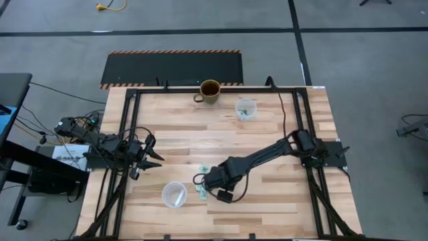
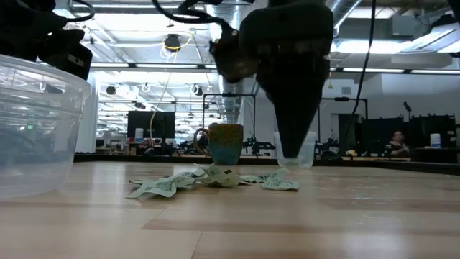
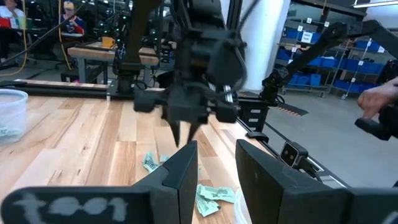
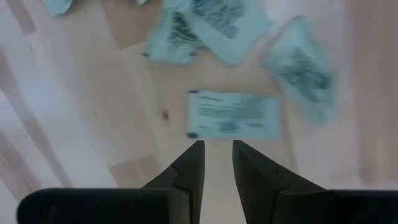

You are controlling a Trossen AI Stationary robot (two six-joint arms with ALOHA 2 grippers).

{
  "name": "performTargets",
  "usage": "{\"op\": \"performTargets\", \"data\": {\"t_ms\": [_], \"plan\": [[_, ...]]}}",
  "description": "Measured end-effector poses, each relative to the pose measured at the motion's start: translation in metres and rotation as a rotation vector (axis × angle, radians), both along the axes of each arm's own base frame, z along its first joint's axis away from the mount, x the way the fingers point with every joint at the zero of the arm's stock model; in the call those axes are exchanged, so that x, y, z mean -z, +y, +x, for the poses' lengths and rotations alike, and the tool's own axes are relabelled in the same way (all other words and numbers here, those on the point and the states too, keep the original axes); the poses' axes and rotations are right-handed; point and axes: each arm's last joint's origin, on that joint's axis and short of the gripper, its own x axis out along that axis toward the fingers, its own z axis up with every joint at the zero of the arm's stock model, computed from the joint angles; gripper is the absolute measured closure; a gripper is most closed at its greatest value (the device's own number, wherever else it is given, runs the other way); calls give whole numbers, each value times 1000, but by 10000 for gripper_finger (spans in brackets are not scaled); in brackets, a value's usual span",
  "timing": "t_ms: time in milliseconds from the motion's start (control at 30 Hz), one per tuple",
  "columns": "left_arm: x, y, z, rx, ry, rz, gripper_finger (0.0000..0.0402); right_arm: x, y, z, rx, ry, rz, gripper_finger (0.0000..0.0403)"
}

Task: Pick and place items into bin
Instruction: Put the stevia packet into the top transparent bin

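Note:
Several pale mint-green wrapped pieces (image 1: 202, 193) lie flat on the wooden table in a loose cluster, also seen low (image 2: 215, 178) and in the left wrist view (image 3: 211, 193). My right gripper (image 1: 206, 181) hangs over them, pointing down, fingers narrowly open and touching nothing. In its own wrist view the fingertips (image 4: 217, 148) stand just short of one rectangular piece (image 4: 233, 115). My left gripper (image 1: 155, 159) waits near the table's left edge, narrowly open and empty (image 3: 217, 165), facing the right gripper (image 3: 183, 134).
A clear round container (image 1: 175, 195) stands just left of the pieces, near the table's near edge (image 2: 36, 129). A second clear cup (image 1: 246, 108) with pieces in it and a yellow-brown mug (image 1: 210, 90) stand at the far side. People show in the room beyond (image 3: 379, 99).

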Motion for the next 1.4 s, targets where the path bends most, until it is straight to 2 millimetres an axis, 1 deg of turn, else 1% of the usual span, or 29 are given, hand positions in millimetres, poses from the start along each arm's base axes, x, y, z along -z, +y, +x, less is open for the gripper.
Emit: {"op": "performTargets", "data": {"t_ms": [167, 333, 533, 633, 767, 967, 1100, 1200, 1233, 1267, 1400], "plan": [[0, 0, 0, 0, 4, 1, 304, 23, 11, 4, -21, 20, 17, 328], [1, 0, 0, 0, 10, 0, 304, 42, 15, 4, -30, 70, -6, 328], [1, 0, 0, 0, 12, -6, 304, 43, 16, 4, -32, 66, -24, 332], [1, 0, 0, 0, 12, -6, 304, 42, 15, 3, -33, 61, -30, 350], [2, 0, 0, 1, 23, -10, 304, 42, 16, 4, -63, 68, -2, 394], [5, 0, 0, 1, 58, -28, 304, 42, 16, 4, -59, 71, 9, 400], [5, 0, 0, 1, 60, -32, 304, 35, 16, 2, -53, 65, 20, 402], [5, 0, 0, 1, 59, -34, 304, 26, 14, -4, -45, 83, 13, 402], [5, 0, 0, 1, 59, -34, 304, 22, 14, -3, -45, 63, 11, 403], [5, 0, 0, 1, 59, -34, 304, 16, 14, -4, -44, 45, 8, 403], [5, 0, 0, 0, 59, -34, 304, -21, 10, -10, -28, -37, -19, 403]]}}
